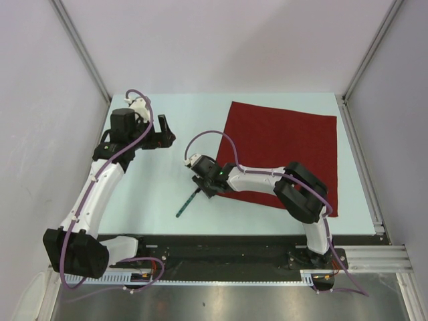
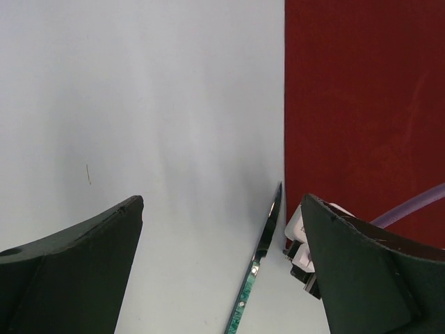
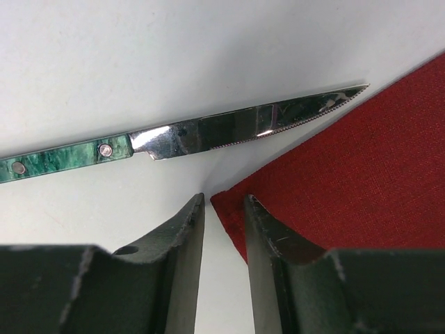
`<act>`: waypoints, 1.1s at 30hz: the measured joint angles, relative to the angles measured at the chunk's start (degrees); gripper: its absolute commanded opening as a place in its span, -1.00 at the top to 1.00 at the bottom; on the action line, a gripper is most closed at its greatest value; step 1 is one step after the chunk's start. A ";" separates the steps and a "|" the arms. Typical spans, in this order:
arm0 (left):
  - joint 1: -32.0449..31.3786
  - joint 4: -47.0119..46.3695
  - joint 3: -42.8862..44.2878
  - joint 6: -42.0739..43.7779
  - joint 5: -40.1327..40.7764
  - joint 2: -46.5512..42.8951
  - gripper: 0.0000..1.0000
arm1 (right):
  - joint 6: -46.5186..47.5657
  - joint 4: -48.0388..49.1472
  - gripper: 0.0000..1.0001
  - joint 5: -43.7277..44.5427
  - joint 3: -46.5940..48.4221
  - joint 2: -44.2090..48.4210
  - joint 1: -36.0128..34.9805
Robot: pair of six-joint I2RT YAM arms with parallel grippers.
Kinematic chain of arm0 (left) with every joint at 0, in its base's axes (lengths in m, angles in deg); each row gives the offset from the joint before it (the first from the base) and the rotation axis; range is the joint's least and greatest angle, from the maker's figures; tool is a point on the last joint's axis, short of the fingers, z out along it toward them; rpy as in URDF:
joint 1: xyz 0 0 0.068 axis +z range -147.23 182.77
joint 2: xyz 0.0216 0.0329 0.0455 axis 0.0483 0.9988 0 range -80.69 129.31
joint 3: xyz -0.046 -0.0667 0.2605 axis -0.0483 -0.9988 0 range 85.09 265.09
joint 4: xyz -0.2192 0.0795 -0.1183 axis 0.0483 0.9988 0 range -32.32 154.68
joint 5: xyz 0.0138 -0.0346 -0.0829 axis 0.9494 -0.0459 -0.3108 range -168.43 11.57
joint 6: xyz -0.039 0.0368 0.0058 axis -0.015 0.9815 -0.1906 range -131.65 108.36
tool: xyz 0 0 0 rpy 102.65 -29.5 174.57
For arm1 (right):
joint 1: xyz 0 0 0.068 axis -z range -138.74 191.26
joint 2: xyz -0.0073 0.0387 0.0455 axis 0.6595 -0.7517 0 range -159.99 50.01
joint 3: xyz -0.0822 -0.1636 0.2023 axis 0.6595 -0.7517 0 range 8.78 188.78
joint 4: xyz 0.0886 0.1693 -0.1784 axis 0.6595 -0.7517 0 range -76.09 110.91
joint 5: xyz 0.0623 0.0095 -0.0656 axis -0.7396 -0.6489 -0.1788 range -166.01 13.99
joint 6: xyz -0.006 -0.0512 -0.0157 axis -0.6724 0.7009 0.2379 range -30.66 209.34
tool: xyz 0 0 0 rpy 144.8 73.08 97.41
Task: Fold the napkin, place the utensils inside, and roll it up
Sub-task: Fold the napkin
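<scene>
Tabletop [image 1: 187,124], napkin [image 3: 348,181] corner between right jaws

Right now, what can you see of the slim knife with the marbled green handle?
The slim knife has a marbled teal-green handle with two metal rivets and a shiny, pointed, finely serrated steel blade. It lies flat on the pale table, beside the dark red cloth napkin's edge, ungripped; the right gripper hovers beside it.

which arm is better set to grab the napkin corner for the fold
Right. The right gripper sits at the near corner of the napkin, fingers either side of it. The left gripper hangs open, farther off.
</scene>
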 measured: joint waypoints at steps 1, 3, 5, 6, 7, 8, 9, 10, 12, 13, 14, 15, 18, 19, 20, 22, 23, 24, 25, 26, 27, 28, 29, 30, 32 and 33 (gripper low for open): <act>0.00 0.00 -0.02 0.00 -0.02 0.00 -0.99 | 0.11 0.00 0.36 -0.09 0.00 -0.02 0.00; 0.00 0.00 -0.04 0.00 -0.02 0.02 -1.00 | 0.13 0.02 0.42 -0.15 0.04 -0.13 0.00; 0.02 0.00 -0.04 0.00 -0.04 0.02 -0.99 | 0.11 0.04 0.46 -0.20 0.11 -0.22 0.02; 0.02 0.00 -0.04 0.00 -0.07 0.02 -0.99 | 0.04 0.09 0.46 -0.24 0.11 -0.24 0.13; 0.02 0.00 -0.04 0.00 -0.09 0.02 -0.99 | -0.04 0.09 0.46 -0.33 0.11 -0.24 0.24; 0.02 0.00 -0.04 0.00 -0.13 0.02 -1.00 | -0.09 0.11 0.48 -0.55 0.11 -0.26 0.33; 0.02 0.00 -0.04 0.00 -0.22 0.02 -0.99 | -0.09 0.13 0.51 -0.85 0.11 -0.28 0.44; 0.02 0.00 -0.04 0.00 -0.26 0.02 -0.99 | -0.13 0.13 0.60 -1.27 0.11 -0.28 0.59; 0.02 0.00 -0.04 0.00 -0.28 0.02 -1.00 | -0.33 0.20 0.68 -1.99 0.11 -0.35 0.92; 0.02 0.00 -0.04 0.00 -0.28 0.02 -1.00 | -0.55 0.20 0.74 -2.36 0.11 -0.35 1.18; 0.02 0.00 -0.04 0.00 -0.28 0.02 -0.99 | -0.66 0.17 0.77 -2.84 0.11 -0.35 1.38; 0.02 0.00 -0.04 0.00 -0.28 0.02 -1.00 | -0.72 0.17 0.83 -3.28 0.09 -0.35 1.62; 0.02 0.00 -0.04 0.00 -0.28 0.02 -0.99 | -1.03 0.13 1.00 -5.16 0.09 -0.35 2.19; 0.02 0.00 -0.04 0.00 -0.28 0.02 -0.99 | -1.09 0.11 1.00 -5.66 0.09 -0.35 2.36; 0.07 0.00 -0.04 0.00 -0.31 0.02 -0.99 | -1.14 0.11 1.00 -6.23 0.09 -0.35 2.51; 0.13 0.00 -0.04 0.00 -0.31 0.02 -0.99 | -1.14 0.13 1.00 -6.88 0.09 -0.31 2.71; 0.17 0.00 -0.04 0.00 -0.31 0.02 -0.99 | -1.16 0.13 1.00 -7.19 0.09 -0.26 2.82; 0.20 0.00 -0.04 0.00 -0.31 0.02 -0.99 | -1.16 0.13 1.00 -7.43 0.09 -0.22 2.84; 0.24 0.00 -0.04 0.00 -0.31 0.02 -0.99 | -1.25 0.15 1.00 -7.72 0.09 -0.09 2.86; 0.28 0.00 -0.04 0.00 -0.31 0.02 -0.99 | -1.62 0.00 1.00 -8.28 0.07 0.02 2.84; 0.33 0.00 -0.04 0.00 -0.31 0.02 -1.00 | -1.77 -0.15 1.00 -8.70 0.00 0.17 2.80; 0.37 0.00 -0.04 0.00 -0.31 0.02 -0.99 | -2.03 -0.35 1.00 -9.01 -0.22 0.57 2.93; 0.39 0.00 -0.04 0.00 -0.31 0.02 -0.99 | -2.19 -0.85 1.00 -9.14 -0.50 1.25 3.04; 0.42 0.00 -0.04 0.00 -0.31 0.02 -1.00 | -2.25 -1.31 1.00 -9.35 -0.72 2.01 3.32; 0.48 0.00 -0.04 0.00 -0.31 0.02 -0.99 | -2.23 -1.99 1.00 -9.53 -1.40 4.68 4.85; 0.52 0.00 -0.04 0.00 -0.31 0.02 -0.99 | -2.19 -2.16 1.00 -9.22 -1.86 6.78 5.97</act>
